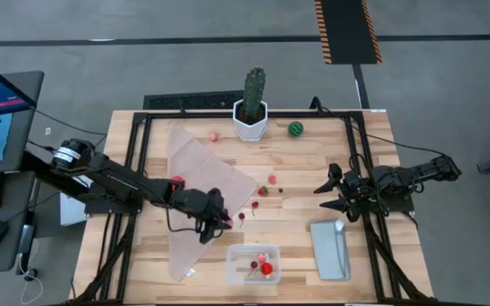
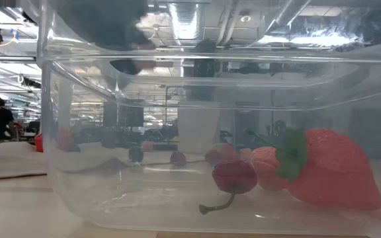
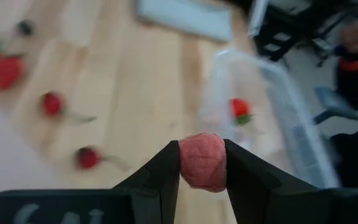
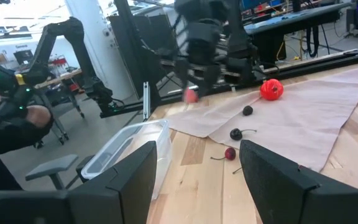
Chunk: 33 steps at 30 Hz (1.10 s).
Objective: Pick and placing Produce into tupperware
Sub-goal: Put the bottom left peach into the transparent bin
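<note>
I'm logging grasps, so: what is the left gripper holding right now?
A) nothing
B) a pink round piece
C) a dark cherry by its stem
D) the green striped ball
B: the left wrist view shows the left gripper shut on a pink piece.

The left arm stretches from the bench's left edge toward the tupperware [image 1: 253, 264], its left pincer [image 1: 220, 220] raised just off the tub's far-left corner, fingers clamped on a pink piece [image 3: 202, 161]. The right arm sits folded right of the tupperware, right pincer [image 1: 329, 190] spread wide, seemingly hovering.
</note>
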Tool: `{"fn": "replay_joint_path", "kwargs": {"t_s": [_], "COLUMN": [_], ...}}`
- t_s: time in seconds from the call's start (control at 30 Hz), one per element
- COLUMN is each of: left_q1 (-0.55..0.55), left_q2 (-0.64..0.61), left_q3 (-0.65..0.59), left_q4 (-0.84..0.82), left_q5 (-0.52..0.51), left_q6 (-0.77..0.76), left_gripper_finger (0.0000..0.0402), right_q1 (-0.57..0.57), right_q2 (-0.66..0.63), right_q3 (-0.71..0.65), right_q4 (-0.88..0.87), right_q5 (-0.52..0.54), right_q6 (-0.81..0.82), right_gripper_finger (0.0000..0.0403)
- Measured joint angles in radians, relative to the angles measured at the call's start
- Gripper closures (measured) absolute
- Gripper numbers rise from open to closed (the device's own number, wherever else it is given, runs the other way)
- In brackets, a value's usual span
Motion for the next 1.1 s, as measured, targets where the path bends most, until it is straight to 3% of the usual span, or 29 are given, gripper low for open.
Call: {"fn": "replay_joint_path", "kwargs": {"t_s": [0.27,0.5,0.8,0.93,1.1], "left_q1": [-0.109,-0.166,-0.21,-0.21,-0.211], "left_q2": [0.056,0.181,0.259,0.287,0.307], "left_q3": [0.002,0.015,0.15,0.195,0.225], "left_q4": [0.127,0.305,0.196,0.104,0.109], "left_q5": [-0.074,-0.037,-0.003,-0.038,-0.073], "left_q6": [-0.041,-0.046,-0.013,-0.005,0.045], "left_gripper_finger": [0.0299,0.0299,0.0299,0.0298,0.0275], "right_q1": [0.0,0.0,0.0,0.0,0.0], "right_q2": [0.0,0.0,0.026,0.037,0.045], "right_q3": [0.0,0.0,0.0,0.0,0.0], "right_q4": [0.0,-0.001,-0.001,0.0,-0.001], "right_q5": [0.0,0.0,0.0,0.001,0.0], "right_q6": [0.0,0.011,0.015,0.016,0.019], "right_gripper_finger": [0.0148,0.0148,0.0148,0.0148,0.0148]}}
